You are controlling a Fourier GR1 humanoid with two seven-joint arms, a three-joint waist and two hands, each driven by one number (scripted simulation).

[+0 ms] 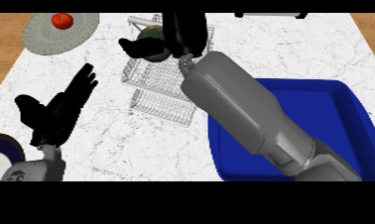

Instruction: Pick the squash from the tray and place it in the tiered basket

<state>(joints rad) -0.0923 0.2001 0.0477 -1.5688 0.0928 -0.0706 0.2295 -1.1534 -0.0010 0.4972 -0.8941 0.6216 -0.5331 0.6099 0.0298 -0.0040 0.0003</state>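
Observation:
My right hand [179, 34] reaches far forward over the wire tiered basket [157, 86], its fingers and thumb curled round a dull green squash [152, 33] that peeks out at the hand's left side above the basket's upper tier. Most of the squash is hidden by the hand. The blue tray [322, 114] lies at the right, partly under my right forearm. My left hand [58, 106] rests open at the lower left, fingers pointing up, apart from the basket.
A round grey plate [51, 37] with a red apple [62, 19] sits at the back left. A dark-rimmed dish [7, 151] shows at the left edge. A dark object [271, 15] lies at the back right.

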